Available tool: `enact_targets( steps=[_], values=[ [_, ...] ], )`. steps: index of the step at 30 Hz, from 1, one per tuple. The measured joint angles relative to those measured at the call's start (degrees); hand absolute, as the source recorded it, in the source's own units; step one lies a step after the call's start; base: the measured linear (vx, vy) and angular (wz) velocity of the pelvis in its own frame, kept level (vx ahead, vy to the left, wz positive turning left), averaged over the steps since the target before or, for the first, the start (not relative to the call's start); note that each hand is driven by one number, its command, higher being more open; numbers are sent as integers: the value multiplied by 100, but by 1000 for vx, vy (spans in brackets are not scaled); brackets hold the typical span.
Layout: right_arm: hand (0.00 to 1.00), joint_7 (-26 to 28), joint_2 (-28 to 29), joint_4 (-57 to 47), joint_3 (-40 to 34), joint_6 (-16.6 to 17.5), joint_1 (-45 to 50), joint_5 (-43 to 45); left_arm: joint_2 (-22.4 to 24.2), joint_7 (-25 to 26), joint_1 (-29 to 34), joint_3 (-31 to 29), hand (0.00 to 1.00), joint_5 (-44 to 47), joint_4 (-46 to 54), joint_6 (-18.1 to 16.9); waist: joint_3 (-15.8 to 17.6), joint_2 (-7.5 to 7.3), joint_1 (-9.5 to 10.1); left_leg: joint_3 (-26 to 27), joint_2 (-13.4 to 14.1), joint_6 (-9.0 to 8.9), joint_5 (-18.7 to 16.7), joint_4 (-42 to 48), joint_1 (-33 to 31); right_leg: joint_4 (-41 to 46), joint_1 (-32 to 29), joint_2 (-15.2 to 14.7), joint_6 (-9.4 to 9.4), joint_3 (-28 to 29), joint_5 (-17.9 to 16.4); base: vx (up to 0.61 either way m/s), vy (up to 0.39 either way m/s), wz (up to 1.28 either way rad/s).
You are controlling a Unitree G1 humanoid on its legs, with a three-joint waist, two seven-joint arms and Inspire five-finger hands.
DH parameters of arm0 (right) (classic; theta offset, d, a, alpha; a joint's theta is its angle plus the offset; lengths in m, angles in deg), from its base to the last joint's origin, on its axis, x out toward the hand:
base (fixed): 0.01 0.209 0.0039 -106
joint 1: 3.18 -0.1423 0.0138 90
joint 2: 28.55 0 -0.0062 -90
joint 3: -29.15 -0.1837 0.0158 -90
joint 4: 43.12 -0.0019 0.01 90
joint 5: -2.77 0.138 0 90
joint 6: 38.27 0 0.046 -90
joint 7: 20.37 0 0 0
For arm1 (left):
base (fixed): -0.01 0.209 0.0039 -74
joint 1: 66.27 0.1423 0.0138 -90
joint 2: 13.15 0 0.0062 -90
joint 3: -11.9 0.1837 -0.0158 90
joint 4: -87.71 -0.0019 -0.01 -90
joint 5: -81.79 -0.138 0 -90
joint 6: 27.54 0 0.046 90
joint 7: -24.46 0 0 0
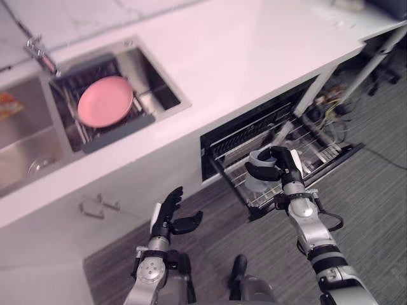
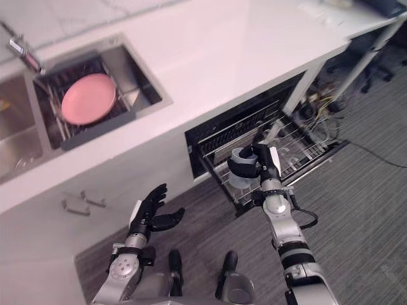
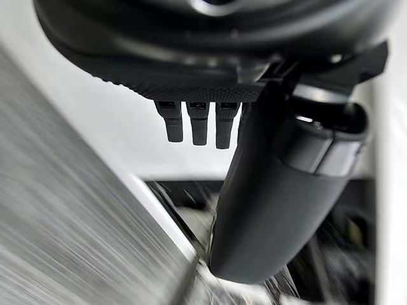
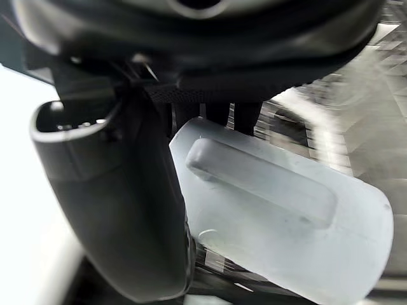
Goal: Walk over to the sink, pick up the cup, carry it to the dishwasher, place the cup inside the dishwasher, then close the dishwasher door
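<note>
One cup [image 1: 256, 177], near upright, in right hand [image 1: 285, 164], over rack [image 1: 322, 150]

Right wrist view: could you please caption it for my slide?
Right hand grips the pale cup over the dishwasher rack.

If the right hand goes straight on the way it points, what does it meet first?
Most likely the dishwasher's pulled-out wire rack, just beyond the cup that the right hand grips; depth is unclear.

The dishwasher rack [image 4: 359, 95] blurs behind the cup [image 4: 280, 216]; the sink [image 1: 19, 136] runs off-frame.
</note>
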Motion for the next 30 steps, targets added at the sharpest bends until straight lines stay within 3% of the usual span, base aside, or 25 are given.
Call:
enact_targets(
  steps=[1, 6, 11, 12, 24, 30],
  values=[
    [30, -54, -90, 241, 0, -17, -311, -200, -70, 96, -98, -146, 90, -2, -161, -3, 198, 74, 35, -80, -17, 34, 47, 76, -206, 170, -179, -60, -14, -93, -35, -130, 14, 35],
    [30, -351, -464, 1083, -22, -20, -1624, -598, -159, 320, -506, -440, 90, -14, -554, -11, 645, 171, 113, -217, -31, 36, 174, 190, -653, 480, -631, -148, -58, -190, -44, -111, 15, 18],
    [30, -535, -607, 1849, -187, -191, -2278, -875, -151, 435, -904, -438, 90, -12, -1087, -8, 824, 243, 267, -302, -14, 50, 292, 244, -1042, 625, -1004, -164, -129, -254, -38, -72, 11, 9],
    [90, -543, -598, 1869, -187, -228, -2279, -901, -142, 465, -939, -438, 90, -13, -1139, -8, 845, 253, 271, -303, -11, 50, 297, 244, -1062, 636, -1028, -164, -134, -254, -41, 0, 0, 0],
    [90, -839, -341, 1954, -552, -424, -2309, -1032, -58, 621, -1173, -433, 90, -58, -1397, -11, 977, 315, 280, -250, 90, 15, 336, 241, -1121, 665, -1182, -59, -210, -134, -17, 0, -6, -6],
    [90, -955, -266, 633, -650, -470, -2060, -1036, 46, 618, -1163, -433, 90, -66, -1396, -8, 1069, 305, 251, -141, 133, -11, 323, 229, -866, 629, -975, -12, -223, -42, -10, 1, 8, -8]
  ],
)
